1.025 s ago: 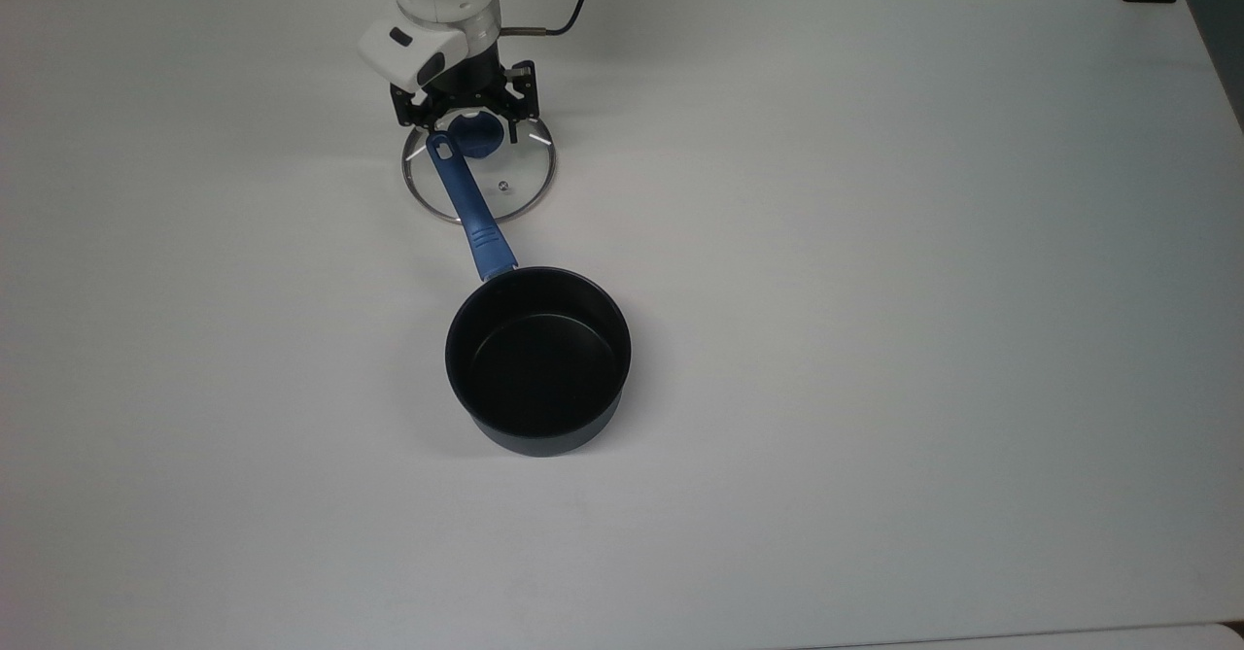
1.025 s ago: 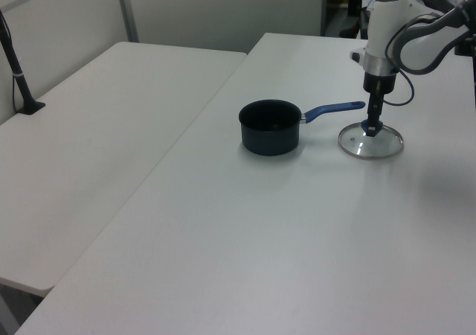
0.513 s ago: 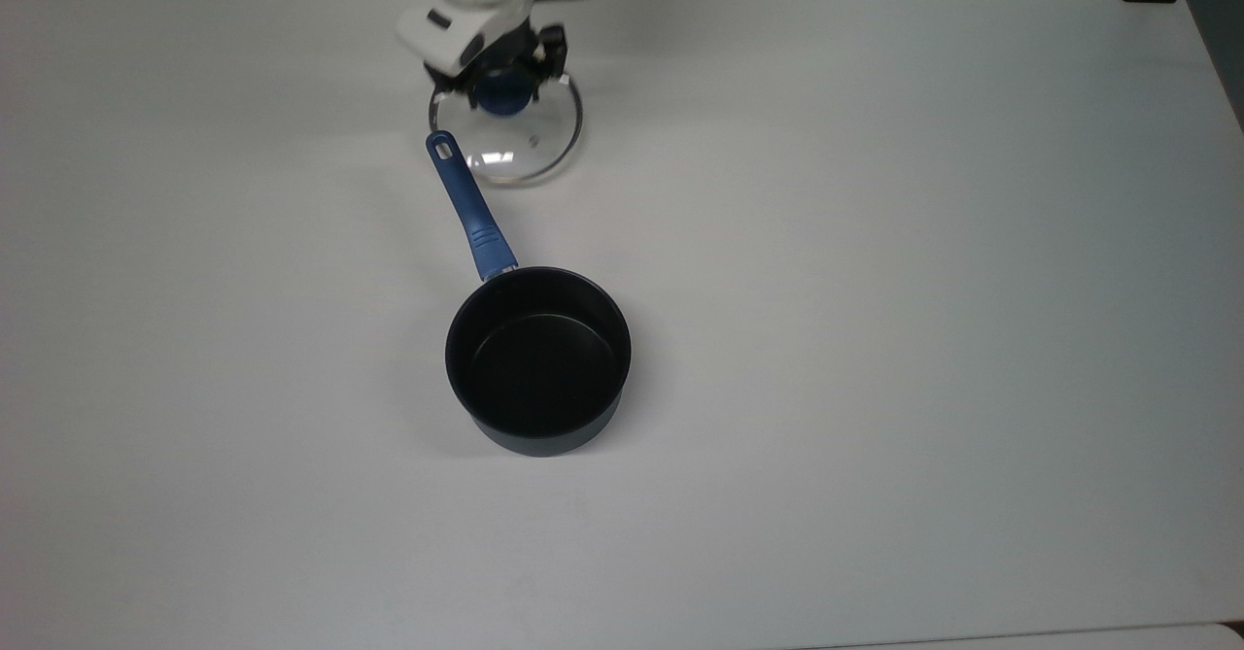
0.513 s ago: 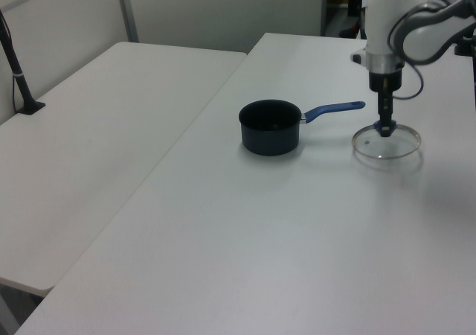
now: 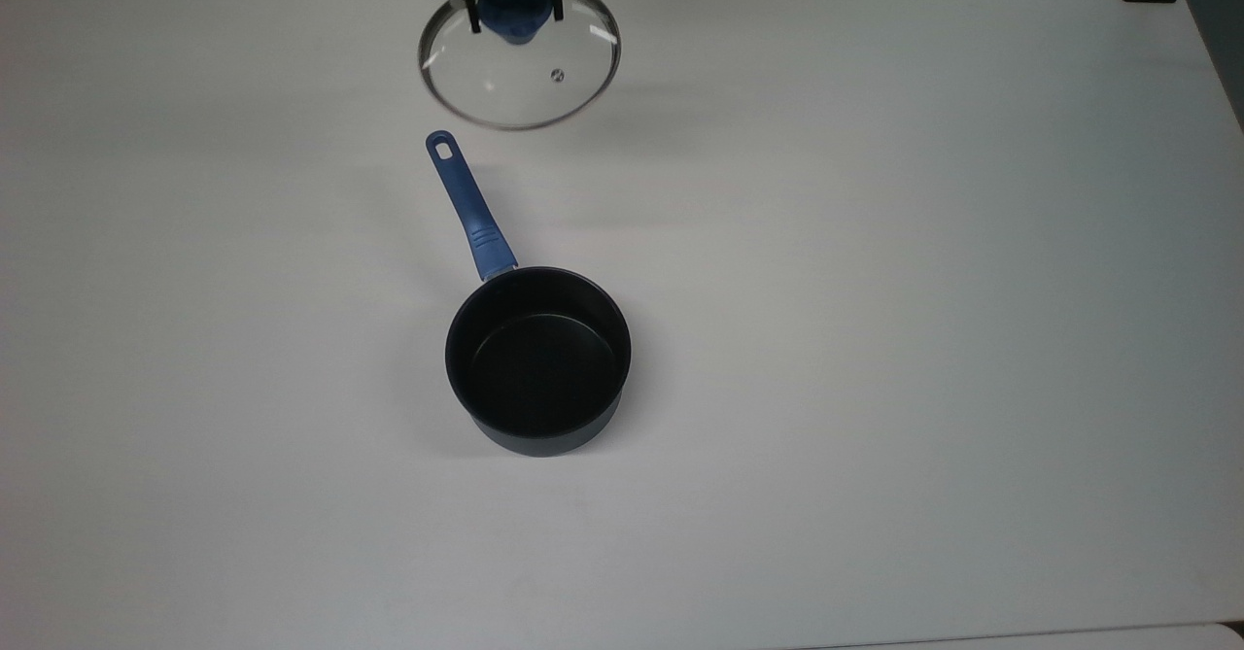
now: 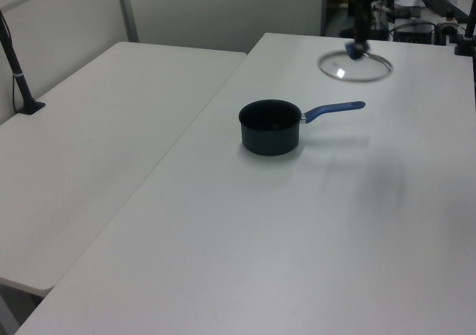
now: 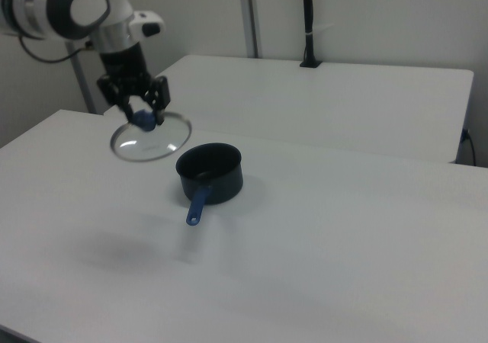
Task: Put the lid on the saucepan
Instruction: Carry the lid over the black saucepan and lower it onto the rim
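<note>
Fingers (image 7: 142,111) clenched on the lid (image 7: 150,139) by its blue knob, held aloft upper left in the right view; saucepan (image 7: 210,174) open on counter (image 7: 343,229) at centre.

The lid (image 5: 519,59), lying flat on the table (image 5: 875,290) under the handle's end a second ago, now hangs in the air, lifted by its blue knob (image 5: 512,7) in the fingers (image 7: 162,101), clear of the handle.

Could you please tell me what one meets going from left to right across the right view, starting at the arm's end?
Gripper holding the lid by its knob → saucepan → black pole at the far table's back.
</note>
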You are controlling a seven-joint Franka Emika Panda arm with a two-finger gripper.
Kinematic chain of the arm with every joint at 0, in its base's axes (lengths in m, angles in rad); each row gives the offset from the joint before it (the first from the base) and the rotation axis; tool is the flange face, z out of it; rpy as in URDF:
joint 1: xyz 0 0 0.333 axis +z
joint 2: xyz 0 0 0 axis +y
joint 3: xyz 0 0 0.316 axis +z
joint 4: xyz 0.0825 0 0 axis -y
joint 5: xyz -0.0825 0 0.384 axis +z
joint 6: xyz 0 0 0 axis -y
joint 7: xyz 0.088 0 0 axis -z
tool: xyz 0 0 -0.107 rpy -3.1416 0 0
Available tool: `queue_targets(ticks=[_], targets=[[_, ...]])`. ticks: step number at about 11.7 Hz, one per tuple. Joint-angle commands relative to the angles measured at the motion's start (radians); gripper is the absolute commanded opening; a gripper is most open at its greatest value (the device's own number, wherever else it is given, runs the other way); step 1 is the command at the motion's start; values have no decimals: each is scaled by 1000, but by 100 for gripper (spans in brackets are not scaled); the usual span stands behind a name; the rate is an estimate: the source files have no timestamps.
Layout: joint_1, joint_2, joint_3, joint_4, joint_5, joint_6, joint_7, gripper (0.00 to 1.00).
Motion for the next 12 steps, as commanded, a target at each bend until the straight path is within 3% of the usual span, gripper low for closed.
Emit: queue_targets(ticks=[1, 3, 5, 9, 12], targets=[[-5, 357, 5, 407, 2, -35, 117, 33], [39, 505, -24, 516, -7, 51, 158, 34], [108, 580, -95, 523, -29, 184, 230, 34], [117, 630, -101, 510, -30, 249, 246, 34], [133, 630, -101, 449, -44, 249, 246, 34]])
